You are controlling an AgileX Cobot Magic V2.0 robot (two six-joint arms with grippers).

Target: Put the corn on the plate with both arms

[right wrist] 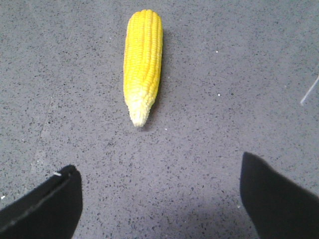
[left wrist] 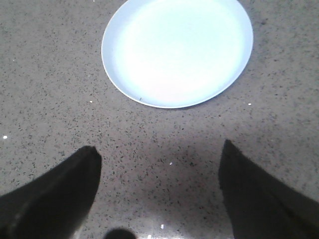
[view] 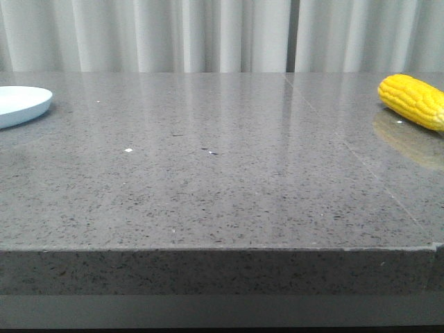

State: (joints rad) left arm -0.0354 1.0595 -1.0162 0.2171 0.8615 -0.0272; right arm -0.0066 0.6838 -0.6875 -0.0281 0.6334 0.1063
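- Background: pale pleated curtains (view: 208,35) hang behind the work area, full width in the front view.
- Table (view: 222,180): grey speckled stone with a glossy top; a thin seam runs diagonally across its right part, and the front edge shows a small chip near the right corner.
- Plate (view: 21,104): sits on the table at the far left in the front view, partly cut off by the picture edge. From the left wrist view the plate (left wrist: 177,50) is round, pale blue-white, with nothing on it; its far rim runs out of view.
- Corn (view: 413,99): lies on the table at the far right in the front view, also cut by the picture edge, with its reflection on the glossy top just in front of it. Well apart from the plate, with the table's width between them.
- Corn in the right wrist view (right wrist: 143,64): flat on the table, paler tapered tip pointing toward the tool.
- Left tool (left wrist: 159,164): black fingers spread wide, holding nothing, above bare table near the plate, not touching it.
- Right tool (right wrist: 159,184): black fingers spread wide, holding nothing, above bare table near the corn's tip, clear of it.
- Neither tool shows in the front view.
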